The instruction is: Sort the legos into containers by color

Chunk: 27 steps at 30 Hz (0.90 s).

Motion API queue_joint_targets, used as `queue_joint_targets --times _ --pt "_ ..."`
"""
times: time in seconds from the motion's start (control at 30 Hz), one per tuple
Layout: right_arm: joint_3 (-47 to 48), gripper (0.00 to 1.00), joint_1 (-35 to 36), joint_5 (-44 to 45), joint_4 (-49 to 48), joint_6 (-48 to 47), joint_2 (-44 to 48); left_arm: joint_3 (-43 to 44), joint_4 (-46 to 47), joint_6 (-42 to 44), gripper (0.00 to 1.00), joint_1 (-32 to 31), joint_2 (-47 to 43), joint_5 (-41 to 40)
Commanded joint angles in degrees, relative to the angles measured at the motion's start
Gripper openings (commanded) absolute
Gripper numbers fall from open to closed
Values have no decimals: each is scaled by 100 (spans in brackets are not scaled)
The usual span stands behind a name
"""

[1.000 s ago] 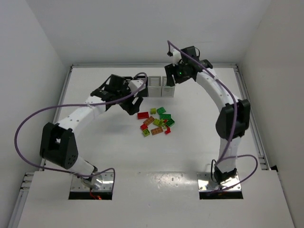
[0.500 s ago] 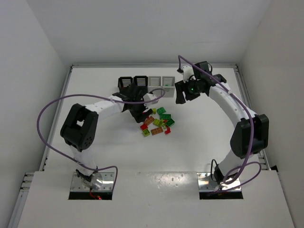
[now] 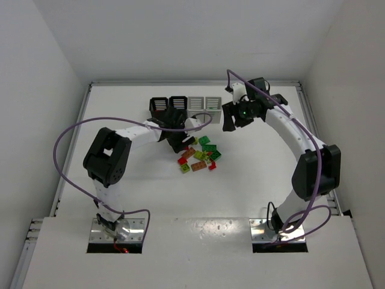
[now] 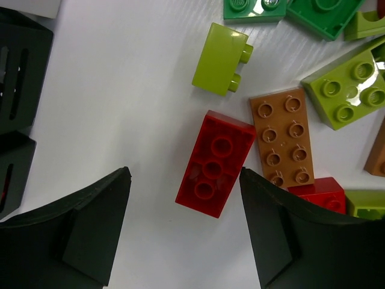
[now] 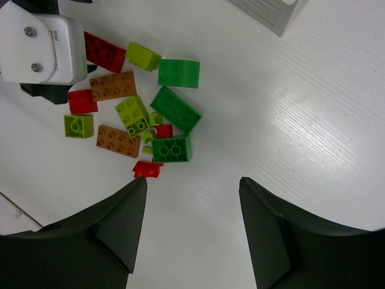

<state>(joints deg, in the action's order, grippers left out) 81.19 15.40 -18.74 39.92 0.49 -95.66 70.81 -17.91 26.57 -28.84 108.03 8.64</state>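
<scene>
White worktop (image 3: 252,180) with white walls all round, and everything is sitting toward the back of it. Four slatted bins are standing in a row along the back, packed side by side: two black bins (image 3: 159,105) on the left and two white bins (image 3: 204,103) on the right. The lego pile (image 3: 200,155) is lying loose on the worktop just in front of that row.

The left tool (image 3: 178,142) is hanging at the left edge of the pile with its jaws wide apart and not clamped on anything. From its wrist cam, a red brick (image 4: 215,164) is lying in the gap between the fingers (image 4: 90,235). It's flipped studs-down with the hollow underside facing up, and it's sitting closer to the right-hand finger. Can't tell if it's actually touching that finger. A tan 2x4 brick (image 4: 283,143) is lying right beside it, studs up. A yellow-green brick (image 4: 219,57) is resting on its side a bit further out, with green bricks (image 4: 322,15) past that.

The right tool (image 5: 192,183) is hovering just right of the white bins, up and to the right of the pile. Its jaws are apart too, with only bare worktop showing between them. Its cam is looking down at the whole pile and at the left arm's white camera housing (image 5: 39,45).
</scene>
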Motion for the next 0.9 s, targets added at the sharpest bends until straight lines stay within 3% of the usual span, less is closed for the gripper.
queue_joint_targets --times 0.0,0.13,0.27,0.4,0.5,0.53,0.57,0.87 --pt "2 64 -37 -147 -116 56 118 135 218 77 79 -43 87 -65" --pt "2 64 -37 -147 -116 56 117 135 218 129 79 -43 140 -12" --pt "2 64 -37 -147 -116 56 117 135 218 129 71 -43 192 111" --pt "2 64 -37 -147 -116 56 65 83 218 129 54 -43 245 278" --pt "-190 61 -37 -95 -168 56 65 21 166 129 37 -43 245 278" --pt "-252 61 -37 -95 -169 56 65 21 96 129 26 -43 193 278" --pt "-331 60 -37 -95 -239 56 126 21 43 129 24 -43 192 209" --pt "-1887 56 -90 -94 -784 -198 495 99 -449 -810 21 291 -1511 753"
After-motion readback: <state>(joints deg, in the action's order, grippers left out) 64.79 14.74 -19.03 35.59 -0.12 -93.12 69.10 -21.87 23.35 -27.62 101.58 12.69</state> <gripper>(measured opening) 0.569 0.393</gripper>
